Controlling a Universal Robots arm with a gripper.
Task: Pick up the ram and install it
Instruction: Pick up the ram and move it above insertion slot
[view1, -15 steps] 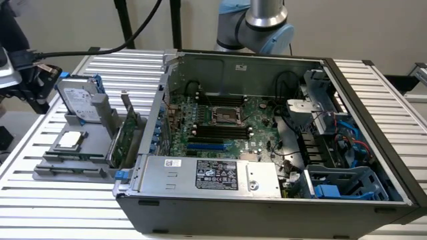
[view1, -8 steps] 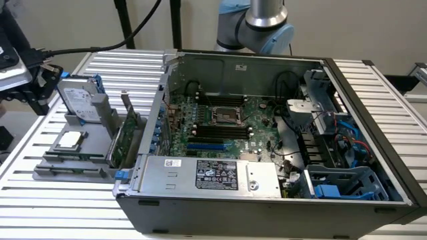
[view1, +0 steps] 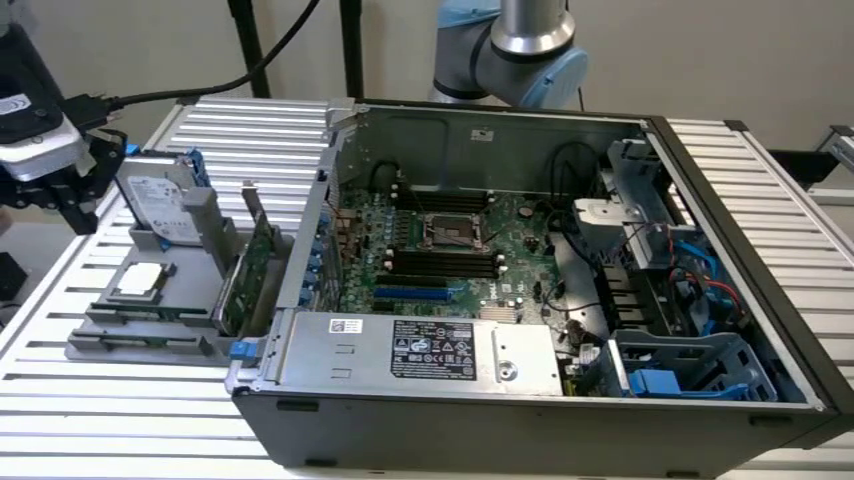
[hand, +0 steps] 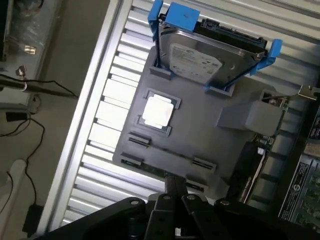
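At the upper left of the exterior view, black robot gripper (view1: 74, 212) near the left end of a grey moulded plastic holder (view1: 160, 348) on the slatted metal table (view1: 107, 420), beside the open dark grey computer case (view1: 534, 415); jaw opening impossible to tell. In the wrist view, long thin green ram stick (hand: 152, 170) edge-on in the holder slot nearest the gripper, contact between them unclear. On the same holder, 1 silver-labelled hard drive (view1: 158, 205) in blue rails and 1 square silver processor chip (view1: 140, 282).

Lit evenly, softly from above; strong white glare on table slats (hand: 107, 127) beside grey tray (hand: 200, 145); darker inside the case (view1: 441, 135).
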